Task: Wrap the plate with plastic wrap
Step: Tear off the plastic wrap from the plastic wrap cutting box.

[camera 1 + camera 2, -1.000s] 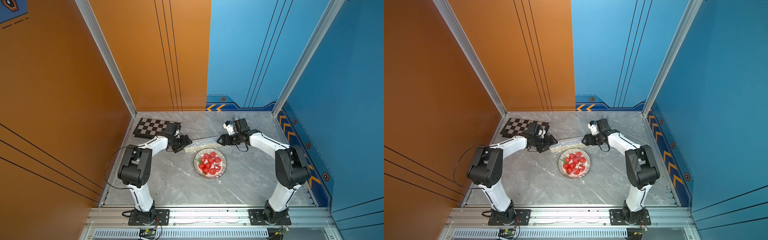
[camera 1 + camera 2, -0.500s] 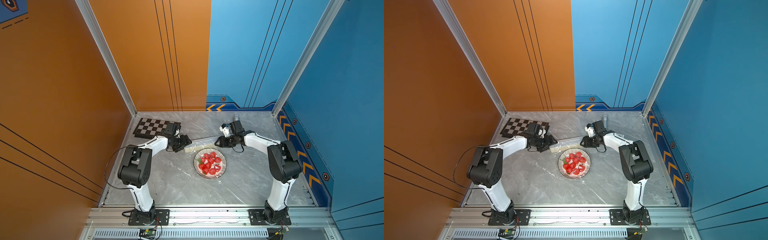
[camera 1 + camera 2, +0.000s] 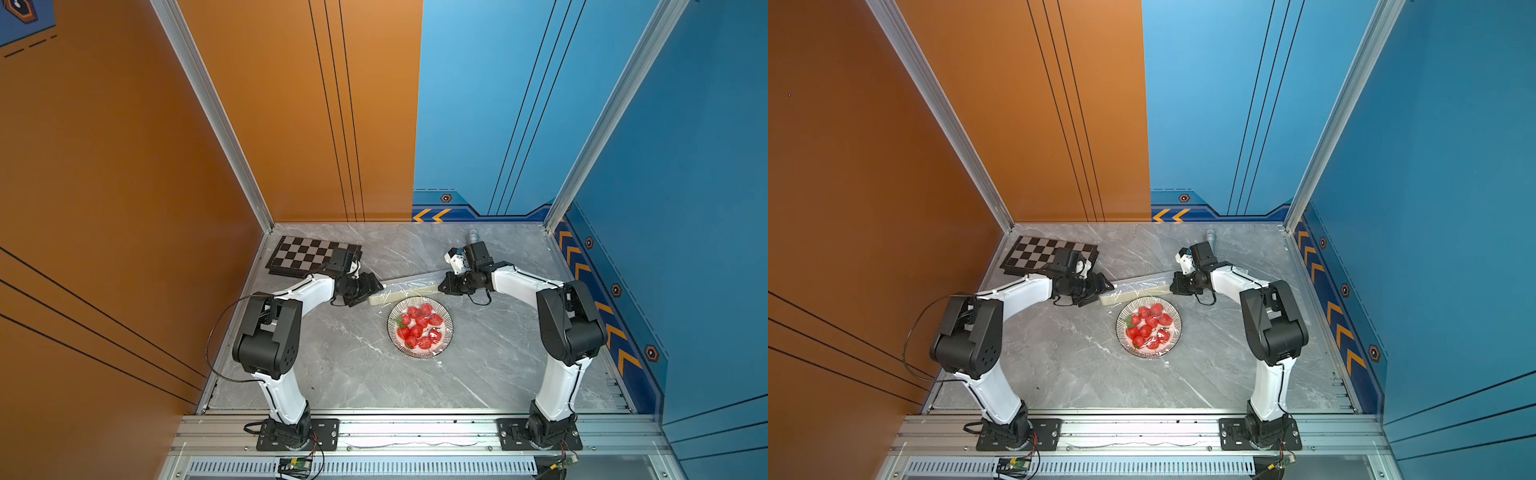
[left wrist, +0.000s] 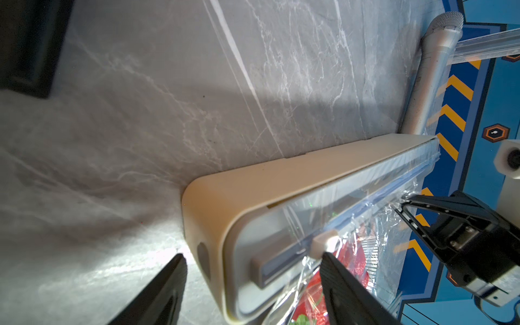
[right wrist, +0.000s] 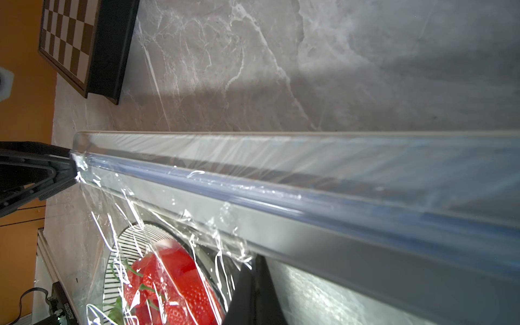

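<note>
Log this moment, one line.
left gripper: open, astride box end | right gripper: shut on plastic wrap at opposite end | plate: wrap runs from box over strawberries

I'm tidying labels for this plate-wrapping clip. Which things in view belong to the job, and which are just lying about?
Belong to the job:
plate of strawberries; plastic wrap drawn from the box over it; the wrap's cream box.

Just lying about:
chessboard near the back left corner; grey rod towards the back wall.
</note>
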{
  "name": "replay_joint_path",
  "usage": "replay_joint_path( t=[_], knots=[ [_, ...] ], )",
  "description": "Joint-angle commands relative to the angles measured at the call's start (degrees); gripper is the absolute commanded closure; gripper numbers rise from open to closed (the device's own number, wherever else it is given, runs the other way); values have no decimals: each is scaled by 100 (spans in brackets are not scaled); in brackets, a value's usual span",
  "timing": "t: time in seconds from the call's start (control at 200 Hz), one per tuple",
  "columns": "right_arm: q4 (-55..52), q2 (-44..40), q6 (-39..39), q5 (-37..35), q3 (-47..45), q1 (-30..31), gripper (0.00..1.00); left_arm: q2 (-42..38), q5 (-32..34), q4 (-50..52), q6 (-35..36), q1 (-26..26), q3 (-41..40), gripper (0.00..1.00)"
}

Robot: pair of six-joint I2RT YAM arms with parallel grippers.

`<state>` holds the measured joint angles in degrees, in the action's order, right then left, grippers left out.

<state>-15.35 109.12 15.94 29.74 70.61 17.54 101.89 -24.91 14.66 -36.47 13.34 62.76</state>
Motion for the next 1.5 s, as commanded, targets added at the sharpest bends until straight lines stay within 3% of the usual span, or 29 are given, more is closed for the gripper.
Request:
replay_joint_path(
  t=[0.0,0.22,0.36,0.445,0.48,0.691,1.431,1.497],
  knots=[
    [29,-189,-74,-65,-74,-27,100,11,525,516,142,-154,-238,24],
    [-3,-207,-108,-82,-55,-23,100,-127,511,514,84,-255,-131,24],
    [5,-180,-117,-47,-40,-6,100,-346,361,521,143,-75,175,15],
    [-5,-181,-117,-64,-32,-2,100,-424,344,519,94,-27,305,15],
    [-3,-189,-118,-73,-29,-5,100,-420,346,521,72,-23,345,9],
    [-14,-207,-144,-73,-21,-19,99,-105,292,519,89,147,599,5],
    [-192,-233,-247,-187,-21,-20,100,471,538,520,158,248,665,12],
    [-221,-233,-251,-208,-21,-23,99,473,563,520,174,230,608,18]
  ],
)
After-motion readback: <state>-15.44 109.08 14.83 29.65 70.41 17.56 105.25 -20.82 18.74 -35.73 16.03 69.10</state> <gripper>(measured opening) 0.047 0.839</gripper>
